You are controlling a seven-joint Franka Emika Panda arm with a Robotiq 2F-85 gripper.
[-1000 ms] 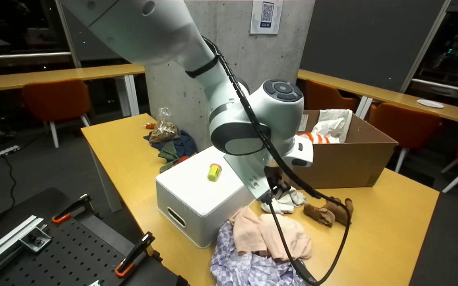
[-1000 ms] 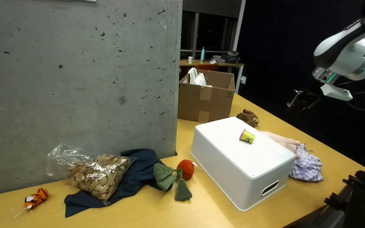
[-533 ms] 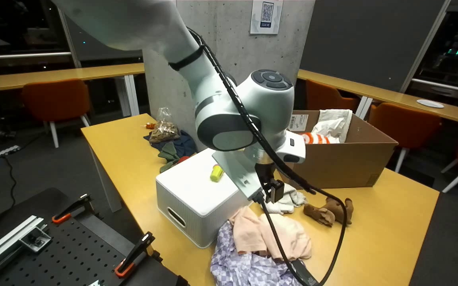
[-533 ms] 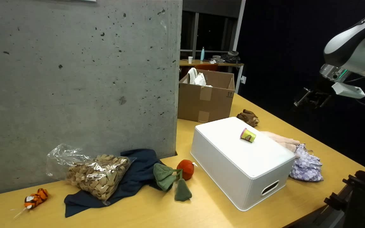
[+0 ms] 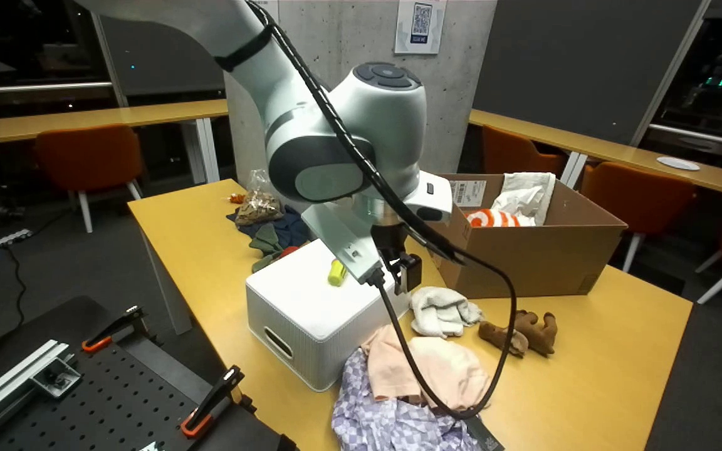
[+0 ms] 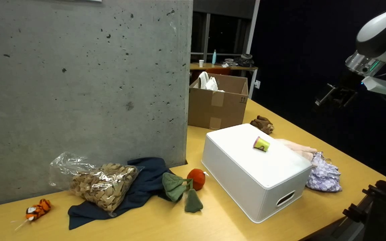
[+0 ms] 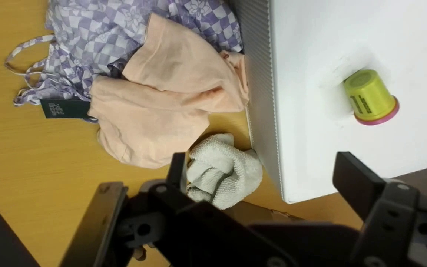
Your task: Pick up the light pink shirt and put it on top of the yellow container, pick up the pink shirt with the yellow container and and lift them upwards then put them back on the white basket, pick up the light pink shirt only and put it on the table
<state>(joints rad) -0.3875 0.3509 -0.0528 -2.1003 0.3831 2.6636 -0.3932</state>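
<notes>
The light pink shirt [image 5: 427, 373] lies crumpled on the table beside the white basket [image 5: 301, 294], partly over a purple checkered cloth [image 5: 392, 426]. In the wrist view the shirt [image 7: 158, 115] lies left of the basket [image 7: 310, 148]. The yellow container [image 7: 370, 95] with a pink rim lies on its side on the basket's flat top; it shows in both exterior views [image 5: 336, 274] [image 6: 261, 144]. My gripper [image 7: 264, 163] is open and empty, above the table and the basket's edge. In an exterior view it hangs in the air [image 6: 335, 97], touching nothing.
A white cloth [image 5: 442, 311] and a brown stuffed toy [image 5: 533, 332] lie near the shirt. A cardboard box [image 5: 536, 263] stands behind them. A concrete pillar [image 6: 85, 100], a bag of tan strips [image 6: 104, 185] and a navy cloth [image 6: 149, 180] are on the basket's other side.
My arm and open gripper have moved left and up in an exterior view, uncovering more of the white cloth. The yellow container rolled slightly and back. The shirt has not moved.
</notes>
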